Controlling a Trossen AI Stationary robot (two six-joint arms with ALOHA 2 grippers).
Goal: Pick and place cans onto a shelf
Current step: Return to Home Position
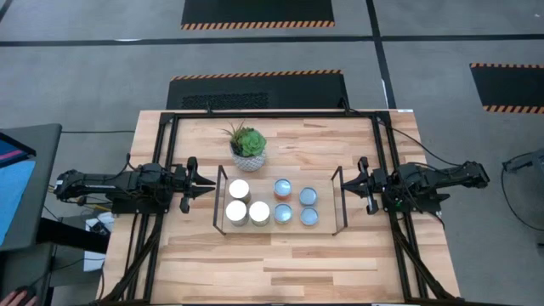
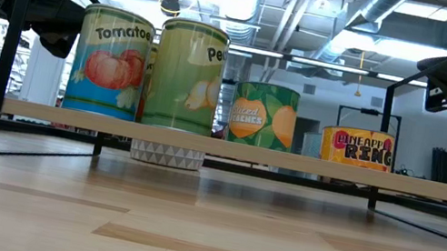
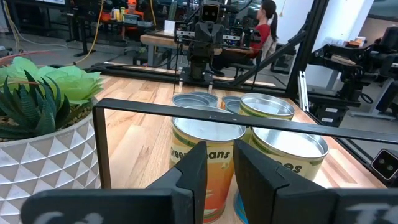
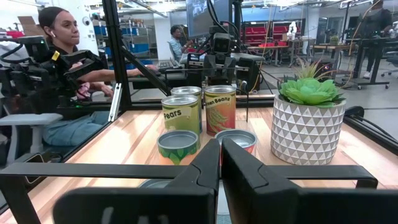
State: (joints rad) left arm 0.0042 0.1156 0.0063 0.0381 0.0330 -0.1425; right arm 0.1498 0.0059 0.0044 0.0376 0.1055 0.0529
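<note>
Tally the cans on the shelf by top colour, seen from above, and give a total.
White-topped cans: 3
Silvery-blue-topped cans, one of them orange-sided: 4
Total: 7

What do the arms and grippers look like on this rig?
The left arm and right arm are matte black, chunky jointed segments with thin black cables at their outer ends. The left gripper and right gripper match: a black crossbar carrying two flat, wedge-shaped dark fingers. Blurred pale markings are visible.
</note>
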